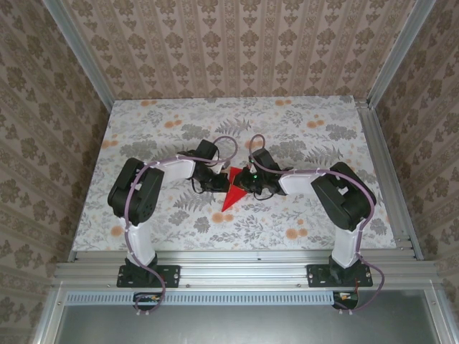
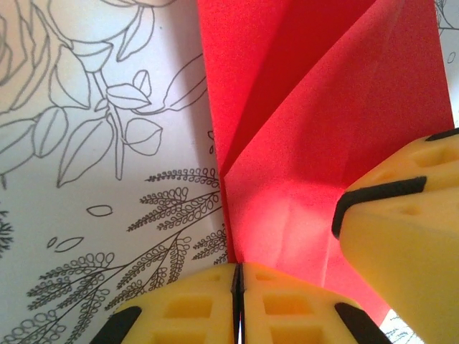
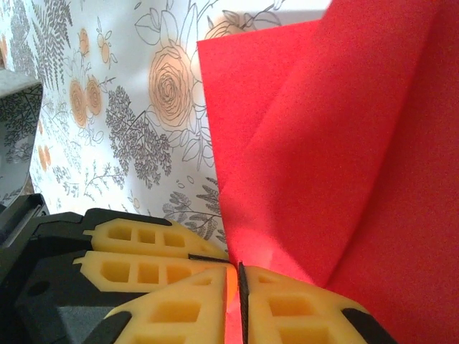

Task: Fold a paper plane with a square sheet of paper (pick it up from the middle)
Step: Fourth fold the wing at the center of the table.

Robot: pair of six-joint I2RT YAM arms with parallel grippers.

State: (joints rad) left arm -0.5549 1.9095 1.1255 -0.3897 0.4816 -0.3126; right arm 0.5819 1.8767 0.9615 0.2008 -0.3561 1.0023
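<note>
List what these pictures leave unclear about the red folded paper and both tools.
Top external: creases on the paper plane are too small to read; the right arm covers its right side.
Left wrist: the left tool, shut, hides whether it pinches paper; a finger of the right tool covers one corner.
Right wrist: the top and right edges cut the paper off.

A floral tablecloth (image 1: 136,132) with small orange flower prints (image 1: 172,123) is lying flat; damask wallpaper panels (image 1: 244,43) are rising around it, and an aluminium rail (image 1: 237,261) is running along its near edge.
</note>
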